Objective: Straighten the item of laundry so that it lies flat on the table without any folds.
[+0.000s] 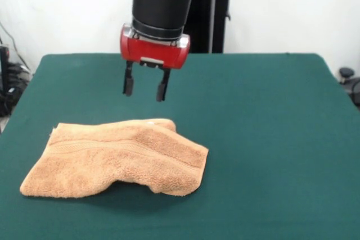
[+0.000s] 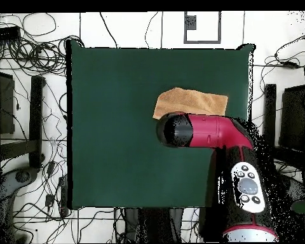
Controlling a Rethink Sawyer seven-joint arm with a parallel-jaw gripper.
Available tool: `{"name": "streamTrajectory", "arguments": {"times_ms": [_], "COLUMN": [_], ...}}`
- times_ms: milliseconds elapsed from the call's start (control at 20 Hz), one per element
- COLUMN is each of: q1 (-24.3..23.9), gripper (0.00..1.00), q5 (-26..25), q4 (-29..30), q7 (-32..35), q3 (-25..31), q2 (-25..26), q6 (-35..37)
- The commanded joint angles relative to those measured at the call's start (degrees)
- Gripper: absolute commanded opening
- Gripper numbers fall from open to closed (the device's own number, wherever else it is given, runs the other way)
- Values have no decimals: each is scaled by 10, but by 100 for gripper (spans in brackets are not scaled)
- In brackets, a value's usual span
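Towel [image 1: 115, 158] lies on the green worktop [image 1: 270, 139], toward the camera side in the front view, left of centre. Not flat: the right end is doubled over, with a thick raised fold, and the front edge lifts off the worktop in a small arch. Band stripe runs along its length near the far edge. Gripper [image 1: 145, 89] hangs above the towel's far edge, near the folded part, clear of the cloth; jaws released, nothing between them. In the overhead view the arm [image 2: 203, 131] covers part of the towel. Step looks like approach before a grasp, unfolding not yet done. Next move probably calls for descending onto the folded-over top layer, pinching only that layer, then pulling it outward to open the fold
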Motion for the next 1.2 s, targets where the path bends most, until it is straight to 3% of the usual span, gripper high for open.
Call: {"name": "streamTrajectory", "arguments": {"times_ms": [50, 550, 800, 1200], "q1": [-25, -63, 12, 26], "gripper": [100, 100, 100, 100], "q5": [47, 94, 58, 63], "q4": [47, 85, 37, 19], "q7": [81, 60, 90, 74], "q3": [57, 109, 18, -12], "q2": [62, 70, 65, 64], "q6": [-48, -77, -29, 4]}}
